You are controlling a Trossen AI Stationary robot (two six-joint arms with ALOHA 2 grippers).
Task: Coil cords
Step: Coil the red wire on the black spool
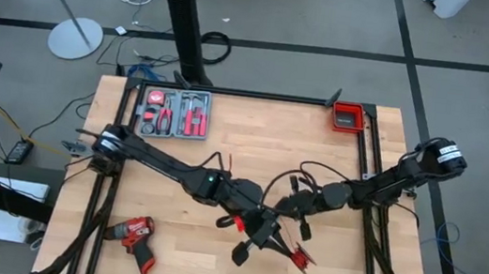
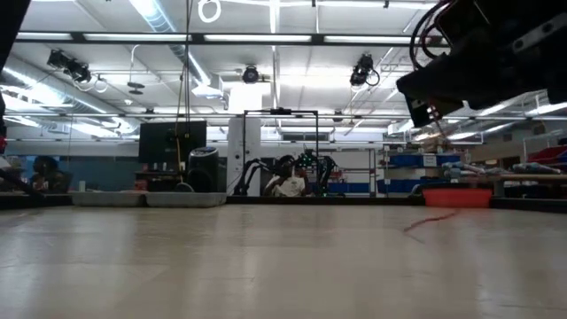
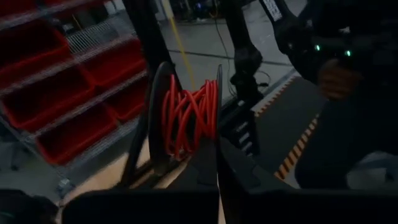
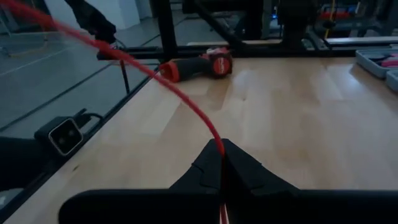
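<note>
Cord-coiling was under way near the front middle of the desk, where both arms met. The left gripper had its fingers pressed together, and just beyond the tips sat a bundle of red wire wound in many loops between two dark upright pieces; it was probably held there so the loops would stay gathered while more wire was fed on, though what exactly the fingers pinched could not be told. The right gripper had its fingers closed on the same red wire, which ran in a loose curve away from the tips and up out of its wrist view. That hold looked deliberate, a way to guide the free length toward the coil. In the high view the left arm reached from the left edge of the desk diagonally forward, and the right arm came in from the right edge, bent at the elbow, with its wrist close beside the left one. A red drill lay near the front left corner, well apart from the work, a tool tray sat at the back left and a red bin at the back right. Black cables could be seen looping over the arms.
</note>
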